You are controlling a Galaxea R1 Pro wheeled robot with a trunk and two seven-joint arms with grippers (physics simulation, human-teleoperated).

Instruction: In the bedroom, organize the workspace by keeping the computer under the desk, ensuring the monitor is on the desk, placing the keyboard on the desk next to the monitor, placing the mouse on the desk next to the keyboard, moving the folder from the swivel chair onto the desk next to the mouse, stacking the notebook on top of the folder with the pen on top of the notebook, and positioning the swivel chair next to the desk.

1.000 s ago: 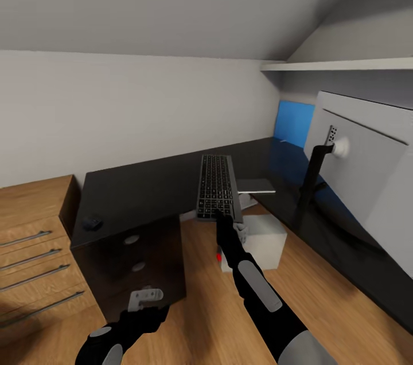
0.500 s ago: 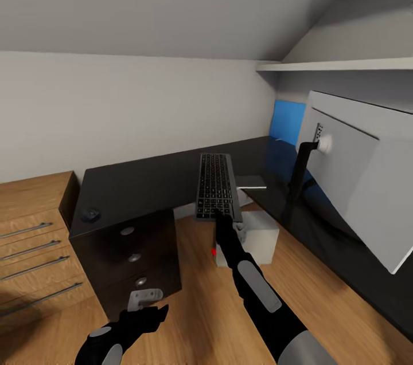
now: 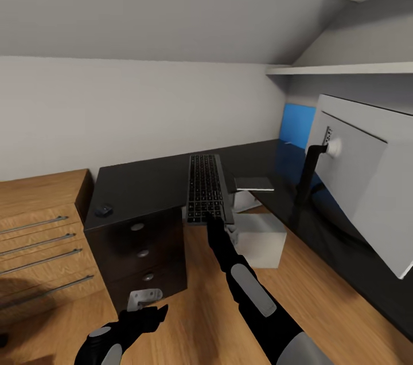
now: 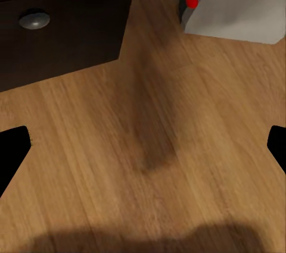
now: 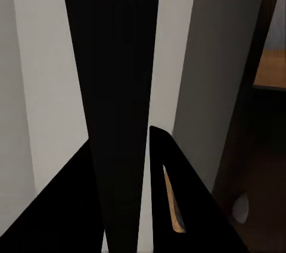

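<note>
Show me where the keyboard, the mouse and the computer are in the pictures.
keyboard (image 3: 205,186), head view, middle of the keys.
mouse (image 3: 104,211), head view, its rounded top.
computer (image 3: 259,238), head view, its pale top face.

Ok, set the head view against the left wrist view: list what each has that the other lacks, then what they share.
Head view: the keyboard gripped at its near end by the right hand, the mouse and the notebook lying on the desk, and the monitor seen from behind.
Left wrist view: the red light on a corner of the computer, and the left hand open over the wood floor.
Shared: the computer, the wood floor, and the desk's drawer front with a round knob.
</note>
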